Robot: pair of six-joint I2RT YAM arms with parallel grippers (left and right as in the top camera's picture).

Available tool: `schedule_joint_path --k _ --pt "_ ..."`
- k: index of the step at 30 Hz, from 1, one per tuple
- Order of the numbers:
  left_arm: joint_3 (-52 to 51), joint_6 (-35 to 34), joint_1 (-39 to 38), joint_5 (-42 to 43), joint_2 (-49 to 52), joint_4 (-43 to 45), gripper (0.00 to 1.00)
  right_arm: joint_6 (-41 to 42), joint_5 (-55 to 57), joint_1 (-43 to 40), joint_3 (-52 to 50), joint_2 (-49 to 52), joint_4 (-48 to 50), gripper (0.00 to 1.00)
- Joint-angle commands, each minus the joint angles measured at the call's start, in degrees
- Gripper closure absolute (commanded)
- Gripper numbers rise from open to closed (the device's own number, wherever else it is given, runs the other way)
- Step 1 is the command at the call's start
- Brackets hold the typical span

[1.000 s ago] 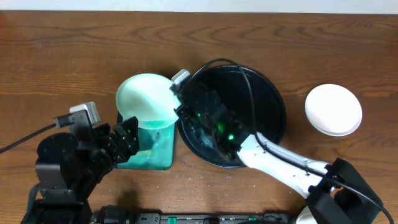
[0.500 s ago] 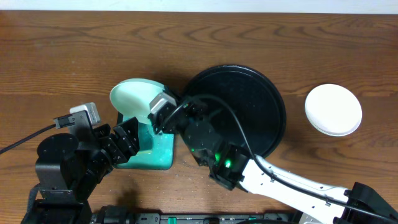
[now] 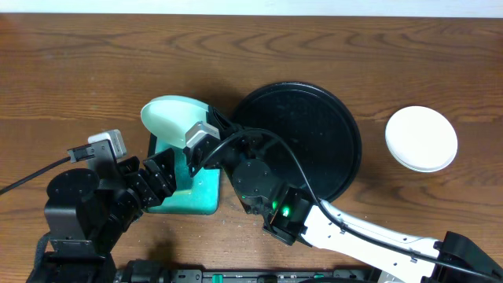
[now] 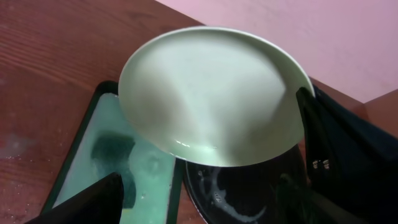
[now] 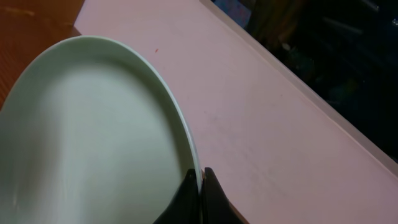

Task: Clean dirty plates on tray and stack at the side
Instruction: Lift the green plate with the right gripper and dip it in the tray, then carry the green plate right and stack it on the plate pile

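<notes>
Pinched narrow, the right jaws clamp the near-right rim of a pale-mint plate [image 3: 174,118] and hold it tilted in the air, its hollow face showing both from above and from the left wrist view. In the right wrist view the two dark fingertips [image 5: 188,191] meet on the thin edge with almost no gap. I can make out no teal smear on the part of the plate's face seen there.

The plate hangs over the far end of a rectangular teal tray [image 3: 200,196] with a black rim. That tray lies on the table [image 3: 78,63] just left of the round black tray [image 3: 314,134]. In the left wrist view the teal tray's floor carries a wet pale-green film with a darker blotch. The round black tray's glossy floor shows pale curling smears near its left edge.

The right arm [image 3: 354,228] reaches in from the near right, crossing the near-left part of the round black tray. The left jaws stand wide, holding nothing, over the near-left part of the teal tray. Their fingers [image 4: 93,202] frame the plate in the left wrist view without touching it.

A white plate [image 3: 421,138] lies on the table well right of the round black tray. I cannot tell whether more than one is stacked there.
</notes>
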Motion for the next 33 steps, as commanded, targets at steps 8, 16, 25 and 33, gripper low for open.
schedule_joint_path --k 8,16,25,33 --pt "1.05 0.35 0.28 0.50 -0.04 0.04 0.21 5.57 1.22 -1.42 0.48 -1.38 0.33 0.99" --pt "1.05 0.35 0.28 0.50 -0.04 0.02 0.21 53.16 -40.81 -17.18 0.50 -4.15 -18.29 0.99" --pt "1.05 0.35 0.28 0.50 -0.04 0.04 0.21 66.75 -37.75 -58.55 0.50 -18.32 -52.76 0.99" --pt "1.05 0.35 0.28 0.50 -0.04 0.02 0.21 66.95 -33.48 -90.75 0.46 -9.42 -59.93 0.99"
